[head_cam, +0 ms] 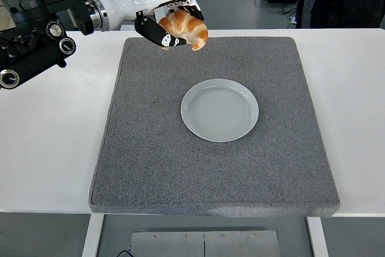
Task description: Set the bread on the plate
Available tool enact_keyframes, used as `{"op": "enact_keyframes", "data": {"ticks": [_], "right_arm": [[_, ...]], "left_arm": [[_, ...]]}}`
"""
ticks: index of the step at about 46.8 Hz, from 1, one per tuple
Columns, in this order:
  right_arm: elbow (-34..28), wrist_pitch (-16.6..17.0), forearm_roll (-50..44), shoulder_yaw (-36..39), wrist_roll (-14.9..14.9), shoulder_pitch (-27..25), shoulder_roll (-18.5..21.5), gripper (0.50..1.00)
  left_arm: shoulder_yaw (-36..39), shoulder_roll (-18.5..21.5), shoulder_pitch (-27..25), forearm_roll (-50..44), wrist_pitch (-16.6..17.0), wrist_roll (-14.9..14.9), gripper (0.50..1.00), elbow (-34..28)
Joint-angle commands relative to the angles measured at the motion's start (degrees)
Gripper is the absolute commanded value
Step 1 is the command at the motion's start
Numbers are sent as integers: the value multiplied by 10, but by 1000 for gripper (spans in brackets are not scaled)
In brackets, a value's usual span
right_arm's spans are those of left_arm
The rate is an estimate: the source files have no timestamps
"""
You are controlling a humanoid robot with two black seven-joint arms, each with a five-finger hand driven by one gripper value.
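The left robot hand (171,25) reached in from the left over the far edge of the grey mat (150,148), its black fingers (157,32) curled around the bread (185,28). The bread, a golden-brown croissant-shaped roll, was held up off the mat, near the far-left part of it, with one tip pointing down to the right. The arm (48,28) behind the hand was white at the forearm and black farther back, with round knobs showing at the left edge.

The plate (219,110), pale and round, lay flat near the middle of the mat, nearer and to the right of the bread, well apart from it. Nothing lay on the plate. The mat covered most of the white counter (54,142), which showed bare on both sides.

Beyond the counter's far edge there were cables on the floor and a dark shape at the far right that I could not make out
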Motion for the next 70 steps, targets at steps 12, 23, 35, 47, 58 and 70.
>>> {"op": "enact_keyframes", "data": {"ticks": [12,23,35,47,58,70], "right_arm": [[0,0,0,0,0,0,0,1000],[0,-1,0,0,0,-1,0,1000],[0,0,0,0,0,0,0,1000],[0,-1,0,0,0,0,0,1000],[0,0,0,0,0,0,0,1000],[0,0,0,0,0,0,0,1000]], "left_arm": [[8,-76,-2,0,1,-2,500,43],[29,-134,7,0,2,-19,500,88],[44,-178,26,2,8,-33,500,118],[68,-199,48,10,14,-33,500,141],[111,-205,60,8,35,-40,500,143],[120,-226,86,8,50,-42,500,177]]}}
